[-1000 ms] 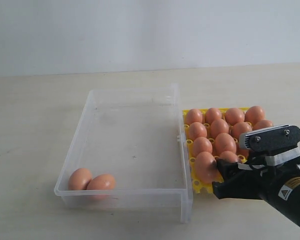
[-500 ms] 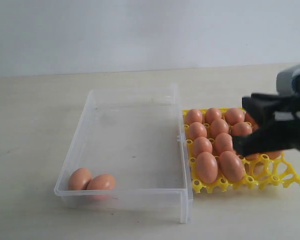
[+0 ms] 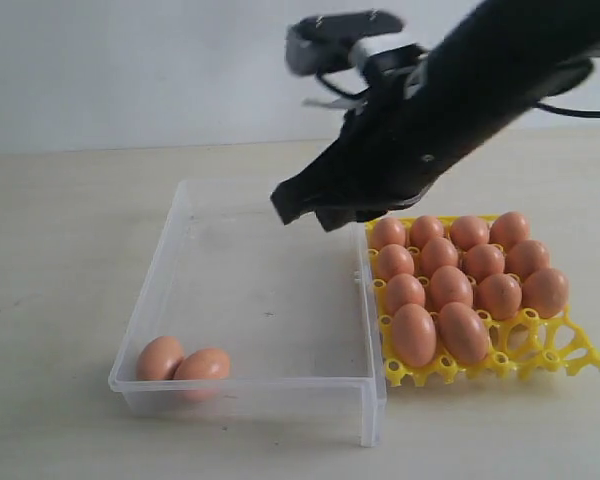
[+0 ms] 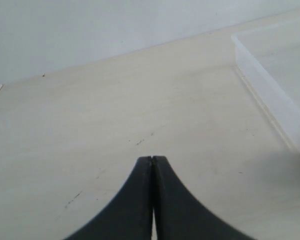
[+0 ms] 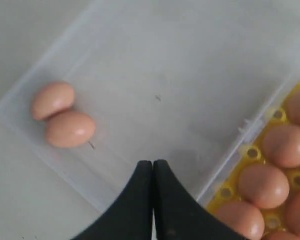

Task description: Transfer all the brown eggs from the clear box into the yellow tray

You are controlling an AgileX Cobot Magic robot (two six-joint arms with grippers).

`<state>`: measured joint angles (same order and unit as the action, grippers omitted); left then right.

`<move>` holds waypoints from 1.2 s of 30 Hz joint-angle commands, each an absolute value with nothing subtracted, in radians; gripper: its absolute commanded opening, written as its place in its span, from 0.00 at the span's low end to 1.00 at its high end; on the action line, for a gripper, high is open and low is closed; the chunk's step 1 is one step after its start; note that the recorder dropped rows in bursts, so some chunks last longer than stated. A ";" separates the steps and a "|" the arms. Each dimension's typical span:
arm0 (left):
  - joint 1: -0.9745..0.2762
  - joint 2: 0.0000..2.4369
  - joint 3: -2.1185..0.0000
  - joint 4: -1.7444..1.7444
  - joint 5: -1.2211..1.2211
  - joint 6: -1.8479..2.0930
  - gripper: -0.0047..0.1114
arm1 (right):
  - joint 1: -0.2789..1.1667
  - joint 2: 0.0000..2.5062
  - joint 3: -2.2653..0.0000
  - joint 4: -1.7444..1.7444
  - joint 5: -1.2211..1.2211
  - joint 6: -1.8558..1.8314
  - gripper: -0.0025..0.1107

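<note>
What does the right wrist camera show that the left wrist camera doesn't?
Right wrist only: the yellow tray holding eggs, and two brown eggs touching in the clear box. Left wrist only: the wall behind the table. Both: part of the clear box, and each its own shut gripper, the right gripper and the left gripper.

No legible text, label or number anywhere.

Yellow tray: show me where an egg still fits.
On the bright yellow lattice tray, only the front right corner is bare, beside the front row's two smooth brown eggs; the other rows are full.
</note>
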<state>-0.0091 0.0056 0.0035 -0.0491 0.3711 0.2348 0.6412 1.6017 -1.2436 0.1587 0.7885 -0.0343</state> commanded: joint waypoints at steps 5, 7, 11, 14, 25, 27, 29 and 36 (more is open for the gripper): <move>-0.010 0.000 0.000 -0.051 0.364 0.236 0.04 | 0.722 2.066 -1.637 0.468 1.061 0.072 0.46; -0.010 0.000 0.000 -0.051 0.364 0.236 0.04 | 0.701 2.130 -1.643 0.507 1.056 0.116 0.55; -0.010 0.000 0.000 -0.051 0.364 0.236 0.04 | 0.690 2.176 -1.643 0.528 1.040 0.154 0.55; -0.010 0.000 0.000 -0.051 0.364 0.236 0.04 | 0.690 2.208 -1.643 0.533 1.038 0.161 0.55; -0.010 0.000 0.000 -0.051 0.364 0.236 0.04 | 0.690 2.263 -1.643 0.628 1.019 0.158 0.55; -0.010 0.000 0.000 -0.051 0.364 0.236 0.04 | 0.690 2.268 -1.643 0.628 1.019 0.158 0.55; -0.010 0.000 0.000 -0.051 0.364 0.236 0.04 | 0.690 2.272 -1.643 0.629 1.003 0.158 0.55; -0.010 0.000 0.000 -0.051 0.364 0.236 0.04 | 0.690 2.272 -1.643 0.601 0.947 0.131 0.35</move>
